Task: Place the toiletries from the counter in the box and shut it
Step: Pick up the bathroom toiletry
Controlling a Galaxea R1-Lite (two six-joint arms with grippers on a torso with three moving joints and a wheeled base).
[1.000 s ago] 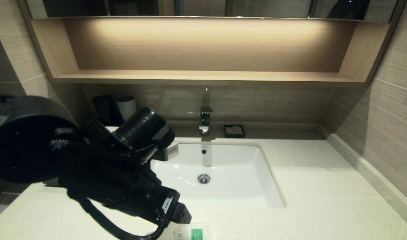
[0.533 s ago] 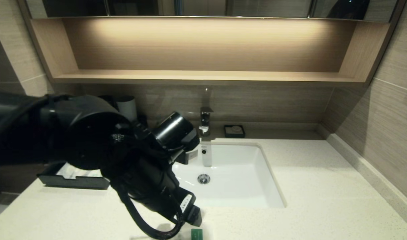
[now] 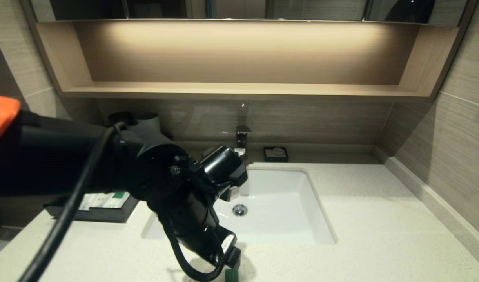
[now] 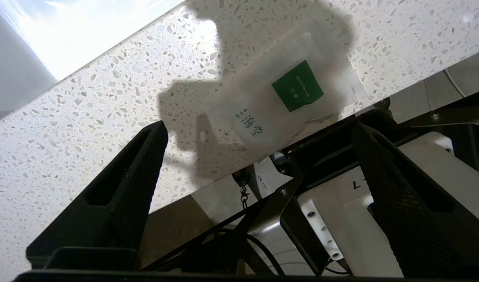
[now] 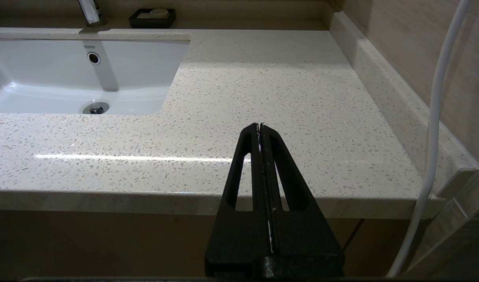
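Fingers of your left gripper (image 4: 259, 137) stand wide apart with nothing between them, poised above the small squarish translucent packet with the green label (image 4: 286, 103). That packet lies flat on the cream speckled stone counter (image 4: 86, 117), right at its front edge, in front of the white rectangular sink (image 3: 278, 203). One corner looks to reach the very lip.

Expect it to be very light, soft and crinkly, with a slick plastic skin. It will likely slide rather than lift if you press on it. You would do best to straddle its short width and pinch across the middle, or catch the corner at the edge.

Another packet already lies in the open drawer of the low black box (image 3: 102, 213), at the left of the sink. Your right gripper (image 5: 261, 129) is pressed together, parked off the counter's front edge.
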